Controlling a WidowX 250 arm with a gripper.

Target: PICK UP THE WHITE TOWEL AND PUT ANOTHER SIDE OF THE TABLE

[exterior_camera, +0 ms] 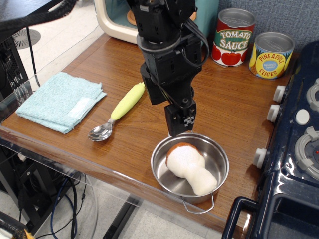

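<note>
Folded aqua terry white towel (61, 101) on wood-grain table (229, 107), black gripper (180, 127) above steel pot (190, 170), jaw spacing indiscernible.

One raised camera looks obliquely down across the table (99, 64) at close range.

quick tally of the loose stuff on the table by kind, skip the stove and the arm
cans: 2, tomato sauce can and pineapple slices can
towels: 1, pale aqua towel
spoons: 1, yellow-handled spoon
pots: 1, steel pot
plush toys: 1, white-and-brown plush toy, lying in the pot
toy microwaves: 1, teal toy microwave
total: 7
</note>
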